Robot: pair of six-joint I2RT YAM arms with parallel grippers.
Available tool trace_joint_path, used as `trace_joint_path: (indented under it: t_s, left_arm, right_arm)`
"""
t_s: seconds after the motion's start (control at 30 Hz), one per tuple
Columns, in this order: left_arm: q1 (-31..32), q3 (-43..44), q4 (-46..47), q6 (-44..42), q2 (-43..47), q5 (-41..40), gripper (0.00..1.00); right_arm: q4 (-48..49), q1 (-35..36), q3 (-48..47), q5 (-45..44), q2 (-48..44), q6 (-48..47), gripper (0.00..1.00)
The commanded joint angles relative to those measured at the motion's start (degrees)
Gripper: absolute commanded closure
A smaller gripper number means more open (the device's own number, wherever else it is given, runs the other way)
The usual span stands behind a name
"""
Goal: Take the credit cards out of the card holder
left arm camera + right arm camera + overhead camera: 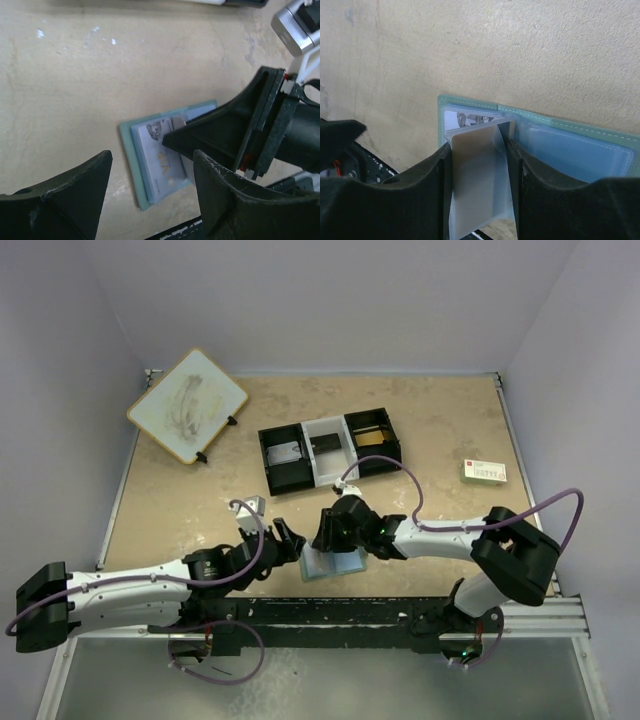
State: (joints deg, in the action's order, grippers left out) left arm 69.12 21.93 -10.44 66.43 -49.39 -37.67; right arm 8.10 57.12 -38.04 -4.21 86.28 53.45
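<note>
On the desk [180, 510], near its front edge, the card holder [580, 150] lies open. The right hand [479, 150] pinches a raised clear plastic sleeve of the holder, while the left hand [290, 538] hovers spread beside it. Next, a printed card needs drawing clear.

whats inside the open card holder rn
A pale bluish-grey plastic sleeve sits between the right gripper's fingers, over the flat grey-green folding card holder. A printed white card lies behind it. The other pale-blue pocket shows no printed card.
</note>
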Motion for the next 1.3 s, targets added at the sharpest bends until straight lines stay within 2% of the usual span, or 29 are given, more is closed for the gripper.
trace_joint_path:
  t_s: [0.0, 0.17, 0.3, 0.67, 0.93, 1.27]
  left_arm:
    - [-0.04, -3.62, 17.00, -3.96, 0.85, 9.54, 0.38]
    - [-0.04, -5.11, 25.08, -5.56, -3.10, 16.41, 0.41]
    - [-0.04, -4.67, 27.49, -6.29, -7.15, 18.62, 0.43]
    - [-0.06, -4.30, 30.95, -5.64, -11.93, 19.50, 0.51]
    - [-0.03, -3.57, 26.20, -6.16, -13.90, 19.33, 0.54]
    - [0.00, -3.50, 37.94, -4.60, -21.37, 16.73, 0.60]
  right_arm:
    - [3.68, -1.15, 1.76, 2.89, -0.35, 0.44, 0.53]
    - [2.86, -1.31, 1.92, 2.13, -0.37, 0.89, 0.53]
    - [3.30, -1.31, 2.06, 2.33, -0.35, 0.86, 0.53]
    - [3.68, -1.29, 2.44, 2.14, -0.22, 1.35, 0.52]
    - [3.42, -1.27, 2.31, 2.26, -0.58, 1.41, 0.52]
    - [3.39, -1.29, 2.22, 2.89, -0.78, 1.74, 0.52]
